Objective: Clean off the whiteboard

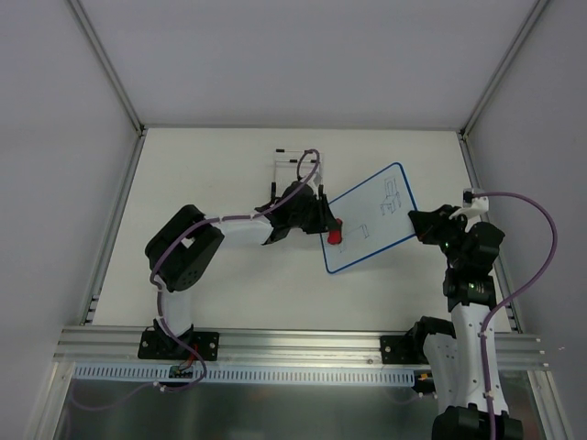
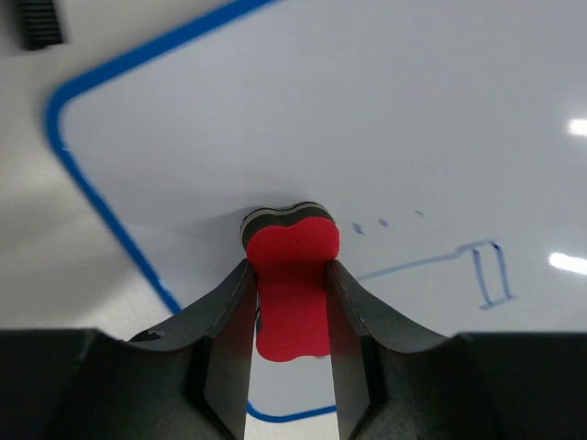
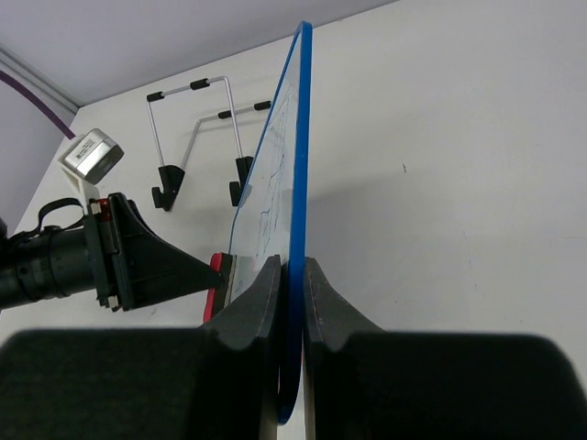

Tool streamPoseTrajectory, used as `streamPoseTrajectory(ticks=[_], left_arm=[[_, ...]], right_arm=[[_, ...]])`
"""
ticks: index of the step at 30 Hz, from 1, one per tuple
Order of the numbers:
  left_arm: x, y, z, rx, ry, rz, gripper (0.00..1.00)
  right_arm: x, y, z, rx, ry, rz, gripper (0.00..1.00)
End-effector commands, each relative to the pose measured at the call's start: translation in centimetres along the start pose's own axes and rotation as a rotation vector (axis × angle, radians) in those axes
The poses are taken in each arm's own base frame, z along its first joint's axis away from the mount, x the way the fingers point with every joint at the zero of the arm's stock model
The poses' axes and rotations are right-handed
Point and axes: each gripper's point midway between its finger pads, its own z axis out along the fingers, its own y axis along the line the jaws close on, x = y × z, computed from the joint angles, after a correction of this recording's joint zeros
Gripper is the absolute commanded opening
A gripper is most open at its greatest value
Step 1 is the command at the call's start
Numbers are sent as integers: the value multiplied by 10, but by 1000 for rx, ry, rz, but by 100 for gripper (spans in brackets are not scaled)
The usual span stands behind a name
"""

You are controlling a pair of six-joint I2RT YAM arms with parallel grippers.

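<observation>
The whiteboard point(image 1: 367, 220), white with a thin blue frame, is held tilted above the table. Thin blue sketch lines show near its upper right part. My right gripper point(image 1: 424, 223) is shut on its right edge; in the right wrist view point(image 3: 292, 275) the blue frame point(image 3: 298, 183) runs edge-on between the jaws. My left gripper point(image 1: 328, 229) is shut on the small red eraser point(image 1: 335, 235). In the left wrist view the gripper point(image 2: 291, 284) presses the eraser point(image 2: 292, 275) against the board's face point(image 2: 367, 119), next to blue line marks point(image 2: 486, 275). The eraser also shows in the right wrist view point(image 3: 216, 284).
A silver wire stand point(image 1: 292, 163) sits on the table behind the left gripper, also in the right wrist view point(image 3: 197, 137). Grey walls enclose the table on the left, back and right. An aluminium rail point(image 1: 293, 344) runs along the near edge.
</observation>
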Motion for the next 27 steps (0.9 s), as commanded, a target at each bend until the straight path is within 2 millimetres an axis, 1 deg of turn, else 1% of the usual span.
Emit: streamPoseTrajectory(ticks=[1, 3, 4, 6, 7, 10, 12, 13, 15, 16, 17, 20, 21, 22, 24, 27], left_arm=[[42, -76, -10, 191, 109, 135, 0], [51, -89, -12, 215, 120, 155, 0], [47, -97, -12, 233, 112, 166, 0], [45, -107, -12, 252, 104, 187, 0], [40, -115, -12, 268, 92, 193, 0], [34, -122, -11, 277, 73, 202, 0], [32, -114, -8, 250, 62, 192, 0], [35, -104, -7, 228, 66, 179, 0], [32, -87, -5, 198, 65, 142, 0], [36, -73, -5, 178, 68, 128, 0], [31, -62, -4, 161, 59, 108, 0], [27, -40, -5, 126, 53, 67, 0], [19, -30, -5, 105, 35, 56, 0], [20, -22, -6, 89, 35, 47, 0], [12, -8, -6, 64, 22, 31, 0], [8, 0, -5, 50, 16, 32, 0]], right_arm=[[4, 28, -3, -151, 31, -82, 0], [5, 28, -4, -152, 29, -82, 0], [6, 27, -4, -149, 31, -81, 0], [8, 27, -4, -149, 32, -78, 0], [9, 27, -5, -149, 31, -78, 0], [10, 27, -6, -149, 29, -78, 0], [10, 27, -6, -149, 27, -77, 0], [10, 27, -6, -147, 25, -78, 0], [9, 27, -7, -146, 23, -83, 0], [9, 27, -7, -145, 24, -87, 0], [8, 27, -7, -145, 24, -89, 0], [9, 26, -7, -141, 26, -92, 0], [9, 26, -7, -142, 28, -90, 0], [10, 26, -7, -141, 27, -90, 0], [10, 26, -7, -142, 29, -91, 0], [10, 26, -8, -140, 28, -92, 0]])
